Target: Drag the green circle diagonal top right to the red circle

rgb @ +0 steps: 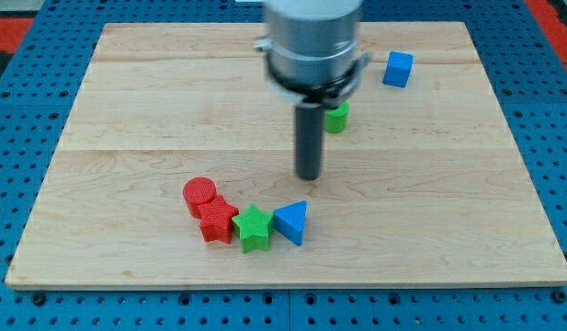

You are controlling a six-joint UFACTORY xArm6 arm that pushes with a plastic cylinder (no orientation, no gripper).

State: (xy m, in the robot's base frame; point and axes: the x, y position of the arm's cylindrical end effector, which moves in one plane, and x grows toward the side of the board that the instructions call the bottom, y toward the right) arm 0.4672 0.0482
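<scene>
My tip (308,175) is sitting on open wood near the middle of the worktop (127,101), with lots of room around it. The arm has no jaws, only this rod. The green circle (336,117) is peeking out behind the rod, toward the view's top. The red circle (199,192) is lying far off at the lower left, touching a red star (218,222), then a green star (254,227) and a blue triangle (291,222). A blue cube (399,68) is sitting near the top edge.
</scene>
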